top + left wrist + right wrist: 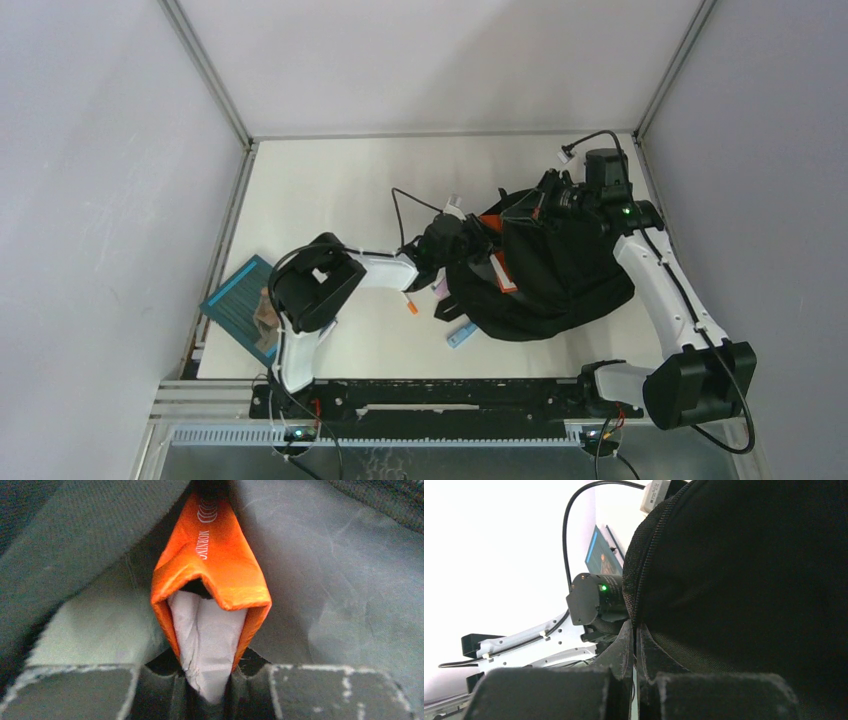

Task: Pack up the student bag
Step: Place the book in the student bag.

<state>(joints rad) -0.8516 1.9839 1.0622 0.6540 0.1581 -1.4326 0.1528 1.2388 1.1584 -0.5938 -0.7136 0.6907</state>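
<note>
**Book may slip or snag inside the bag**

The left pincer (pixel 207 680), jaws narrowly apart, was clamped on an orange-covered book (pixel 215 565) between the fabric walls of the student bag (pixel 560 270); that pinch might slip or crumple its pages; the right pincer (pixel 634 650), closed on the bag's zip edge, could lose it, sagging the mouth; the bag lay on the counter (pixel 340 180), right side.

Left arm (pixel 375 270): elbow folded high near its base, forearm reaching out to the right. Left pincer (pixel 207 682): jaws partly closed, clamped on the page end of an orange booklet (pixel 212 575). Right arm (pixel 665 295): stretched forward along the right side, wrist turned inward. Right pincer (pixel 634 647): jaws pressed together, pinching the student bag (pixel 749 580) at its zip rim.
</note>
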